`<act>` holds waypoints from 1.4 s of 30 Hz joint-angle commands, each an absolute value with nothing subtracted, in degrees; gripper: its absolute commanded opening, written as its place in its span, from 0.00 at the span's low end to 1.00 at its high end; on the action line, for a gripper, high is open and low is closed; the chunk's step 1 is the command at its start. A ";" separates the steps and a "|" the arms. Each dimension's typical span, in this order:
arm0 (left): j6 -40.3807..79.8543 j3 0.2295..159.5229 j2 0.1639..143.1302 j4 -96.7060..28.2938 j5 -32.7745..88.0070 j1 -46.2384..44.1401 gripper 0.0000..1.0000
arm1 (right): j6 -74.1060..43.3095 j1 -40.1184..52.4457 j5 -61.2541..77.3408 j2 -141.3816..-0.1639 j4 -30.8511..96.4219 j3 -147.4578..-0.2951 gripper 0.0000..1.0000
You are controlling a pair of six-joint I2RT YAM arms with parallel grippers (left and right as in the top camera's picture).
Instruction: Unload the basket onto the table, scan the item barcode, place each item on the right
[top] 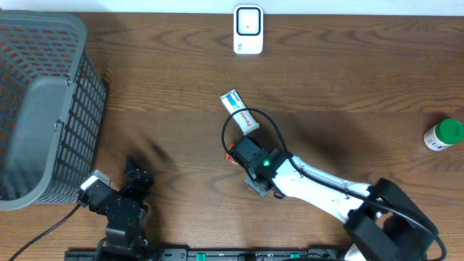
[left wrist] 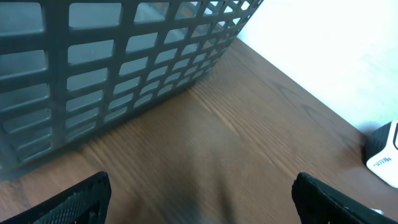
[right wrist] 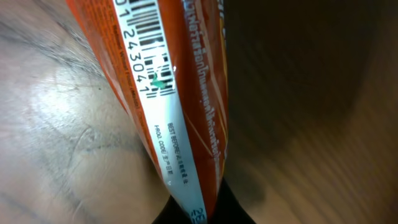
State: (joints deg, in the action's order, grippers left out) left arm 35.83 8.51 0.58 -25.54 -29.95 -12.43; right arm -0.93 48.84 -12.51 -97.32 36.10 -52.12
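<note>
Step in hand: orange packet (top: 238,109) is pinched at one end by right gripper (top: 246,133), mid-table, well apart from scanner (top: 248,29). Barcode (right wrist: 146,50) is turned to the wrist camera. Next, as judged: packet carried over, barcode turned to the scanner face. Left gripper (top: 138,174) is spread wide, nothing held. Counted: one table (top: 348,65), one basket (top: 43,109), two grippers, one scanner, one green-capped bottle (top: 442,135), one packet, one small white box.

Grey basket (left wrist: 124,68) on wooden table (left wrist: 249,137), fingers (left wrist: 74,202) wide apart

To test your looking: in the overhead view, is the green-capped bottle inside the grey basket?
No, the bottle sits on the table, well apart from the basket.
</note>
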 commanded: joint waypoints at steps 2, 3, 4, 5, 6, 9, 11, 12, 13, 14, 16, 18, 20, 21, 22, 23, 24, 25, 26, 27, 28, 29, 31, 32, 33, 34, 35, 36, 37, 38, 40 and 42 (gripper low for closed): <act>35.86 7.73 0.27 -27.18 -30.24 -12.27 0.93 | -3.25 48.73 -12.95 -98.56 35.31 -52.75 0.36; 35.86 7.73 0.27 -27.18 -30.24 -12.29 0.93 | -3.25 48.73 -12.97 -98.37 35.31 -52.95 0.42; 35.86 7.73 0.27 -27.18 -30.24 -12.27 0.93 | -3.25 48.73 -12.97 -98.24 35.33 -53.25 0.51; 35.86 7.73 0.27 -27.18 -30.24 -12.29 0.93 | -3.22 48.73 -12.97 -98.04 35.40 -53.78 0.55; 35.86 7.73 0.27 -27.18 -30.24 -12.29 0.93 | -3.25 48.73 -12.93 -97.84 35.62 -54.35 0.60; 35.86 7.73 0.27 -27.18 -30.24 -12.29 0.93 | -3.20 48.73 -11.51 -96.88 38.15 -57.65 0.72; 35.86 7.73 0.27 -27.18 -30.24 -12.29 0.93 | -3.20 48.73 -10.79 -96.07 41.19 -61.04 0.91; 35.86 7.73 0.27 -27.18 -30.24 -12.29 0.93 | -3.20 48.73 -10.61 -95.64 42.94 -62.94 0.94; 35.86 7.73 0.27 -27.18 -30.24 -12.29 0.93 | -3.20 48.73 -10.63 -95.22 44.40 -64.58 0.94; 35.86 7.73 0.27 -27.18 -30.24 -12.29 0.94 | -3.20 48.73 -10.63 -94.78 45.78 -66.24 0.90; 35.86 7.73 0.27 -27.18 -30.26 -12.27 0.93 | -3.18 48.58 -10.68 -93.58 47.79 -69.95 0.52; 35.86 7.73 0.27 -27.18 -30.24 -12.29 0.93 | -3.18 48.34 -10.92 -93.25 47.18 -70.74 0.22; 35.86 7.73 0.27 -27.18 -30.24 -12.29 0.93 | -3.20 47.75 -11.31 -93.45 46.35 -70.48 0.01; 35.86 7.73 0.27 -27.18 -30.24 -12.29 0.93 | -3.25 47.24 -11.25 -93.84 45.98 -70.04 0.01; 35.86 7.73 0.27 -27.18 -30.24 -12.27 0.93 | -4.34 46.26 -11.25 -94.72 45.36 -68.88 0.01; 35.86 7.73 0.27 -27.18 -30.24 -12.29 0.94 | -4.69 45.84 -11.05 -95.20 45.15 -68.38 0.01; 35.86 7.73 0.27 -27.18 -30.24 -12.29 0.93 | -4.73 45.30 -10.79 -96.01 44.77 -67.83 0.01; 35.86 7.73 0.27 -27.18 -30.24 -12.27 0.94 | -4.73 44.84 -10.37 -96.75 44.58 -67.48 0.01; 35.86 7.73 0.27 -27.18 -30.24 -12.29 0.93 | -4.80 44.49 -10.11 -97.38 44.42 -67.35 0.01; 35.86 7.73 0.27 -27.18 -30.24 -12.27 0.93 | -4.93 44.12 -9.98 -98.10 44.27 -67.33 0.01; 35.86 7.73 0.27 -27.18 -30.24 -12.29 0.93 | -5.13 43.79 -9.98 -98.74 43.88 -67.33 0.01; 35.86 7.73 0.27 -27.18 -30.24 -12.27 0.93 | -5.13 43.51 -9.98 -99.29 43.46 -67.33 0.01; 35.86 7.73 0.27 -27.18 -30.24 -12.29 0.93 | -5.13 43.13 -9.61 -100.42 42.57 -67.33 0.01; 35.86 7.73 0.27 -27.18 -30.24 -12.27 0.93 | -5.13 42.98 -8.93 -101.25 42.39 -67.33 0.01; 35.86 7.73 0.27 -27.18 -30.24 -12.29 0.93 | -5.15 42.94 -8.10 -101.84 42.44 -67.33 0.01; 35.86 7.73 0.27 -27.18 -30.26 -12.29 0.93 | -5.17 42.94 -7.01 -102.45 42.65 -67.33 0.01; 35.86 7.73 0.27 -27.18 -30.24 -12.29 0.94 | -5.19 42.96 -5.96 -103.04 42.92 -67.33 0.01; 35.86 7.73 0.27 -27.18 -30.24 -12.29 0.93 | -5.39 43.03 -4.71 -103.72 43.13 -67.33 0.01; 35.86 7.73 0.27 -27.18 -30.24 -12.29 0.93 | -5.69 43.13 -4.03 -104.25 43.44 -67.33 0.01; 35.86 7.73 0.27 -27.18 -30.24 -12.29 0.93 | -6.13 43.27 -3.95 -104.77 43.81 -67.33 0.01; 35.86 7.73 0.27 -27.18 -30.24 -12.29 0.93 | -6.87 43.62 -3.95 -105.47 44.62 -67.33 0.01; 35.86 7.73 0.27 -27.18 -30.26 -12.27 0.93 | -7.97 44.03 -3.90 -105.97 45.47 -67.31 0.01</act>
State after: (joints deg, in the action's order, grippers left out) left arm 35.83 8.49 0.60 -25.56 -29.95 -12.43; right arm -5.41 43.29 -5.48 -104.95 44.69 -67.68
